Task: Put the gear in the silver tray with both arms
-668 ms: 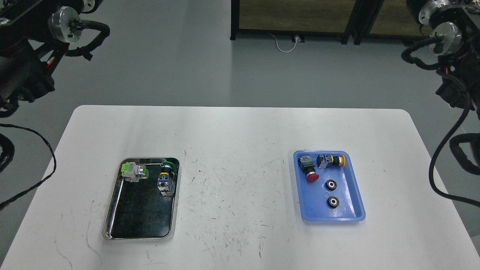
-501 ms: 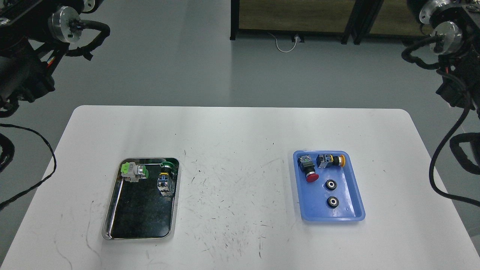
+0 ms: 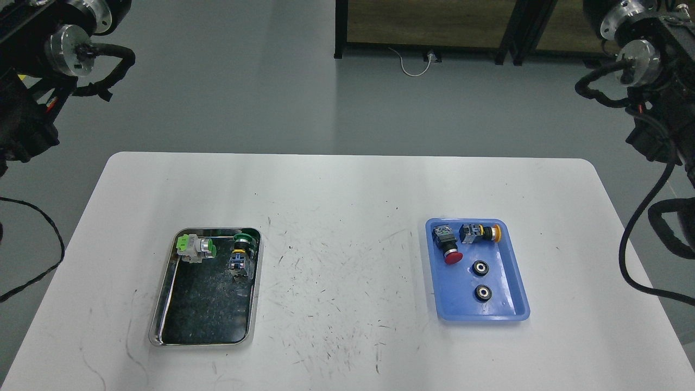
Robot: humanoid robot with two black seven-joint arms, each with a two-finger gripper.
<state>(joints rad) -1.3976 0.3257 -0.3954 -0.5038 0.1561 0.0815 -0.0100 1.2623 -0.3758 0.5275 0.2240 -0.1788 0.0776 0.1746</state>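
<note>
Both arms, left arm point(image 3: 32, 81) and right arm point(image 3: 651, 70), were black, with silver round joints and looping black cables; red wiring showed on the left.
</note>
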